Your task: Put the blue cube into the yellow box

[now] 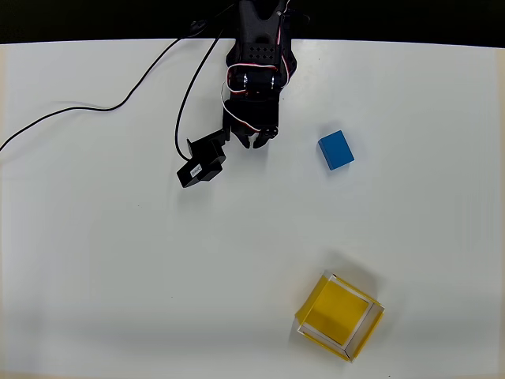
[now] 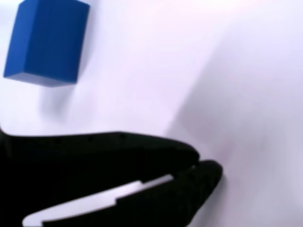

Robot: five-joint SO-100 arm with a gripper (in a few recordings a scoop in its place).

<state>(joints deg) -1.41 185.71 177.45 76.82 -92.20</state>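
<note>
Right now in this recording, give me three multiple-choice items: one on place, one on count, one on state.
1. In the overhead view, the cube lies where from the gripper?
A. right B. left C. under it
2. How many cubes are on the table?
A. three B. one C. two
3. The box is:
A. holding the cube B. tipped over C. empty

Answers: 1 A, the cube sits right of the gripper, apart from it. 2 B, a single blue cube shows. 3 C, its yellow floor is bare.

Blue cube [image 1: 336,150], yellow box [image 1: 340,315] with whitish rims, black arm [image 1: 256,71], white table [image 1: 118,260]
</note>
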